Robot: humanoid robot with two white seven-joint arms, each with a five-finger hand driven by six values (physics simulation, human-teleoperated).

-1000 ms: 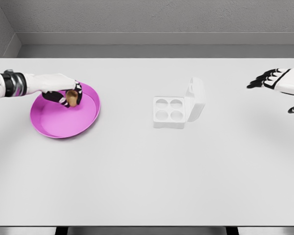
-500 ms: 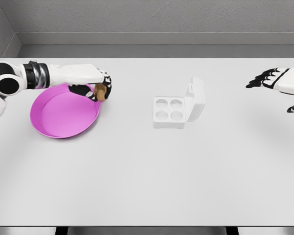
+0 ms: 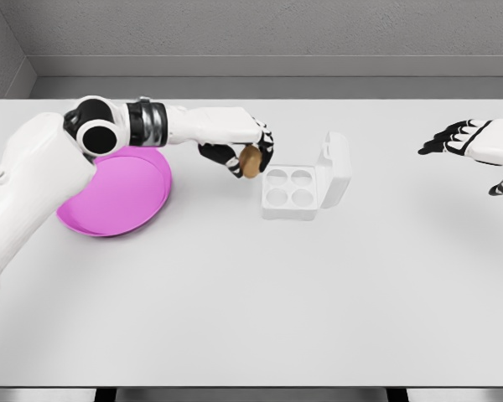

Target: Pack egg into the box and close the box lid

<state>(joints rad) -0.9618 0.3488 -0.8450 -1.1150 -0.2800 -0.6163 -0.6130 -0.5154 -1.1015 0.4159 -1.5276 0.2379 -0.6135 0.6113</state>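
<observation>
L hand (image 3: 241,152): my fingers curled round the brown egg (image 3: 251,162), held just left of the box (image 3: 289,192), above table.
Box: lid (image 3: 336,168) upright on right side, 4 cups bare.
R hand (image 3: 465,138): idle far right, fingers spread, holds nothing.
Risk 1: I release off-centre, egg hits cup rim & rolls onto table (image 3: 251,285).
Risk 2: knuckles nudge light box, shifts it.
Risk 3: lid tips shut before egg's in.

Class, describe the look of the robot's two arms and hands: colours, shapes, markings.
Both arms are smooth white shells. The left arm has a round black joint, then grey-and-black bands. The left hand and right hand are white-backed with black fingers.
</observation>
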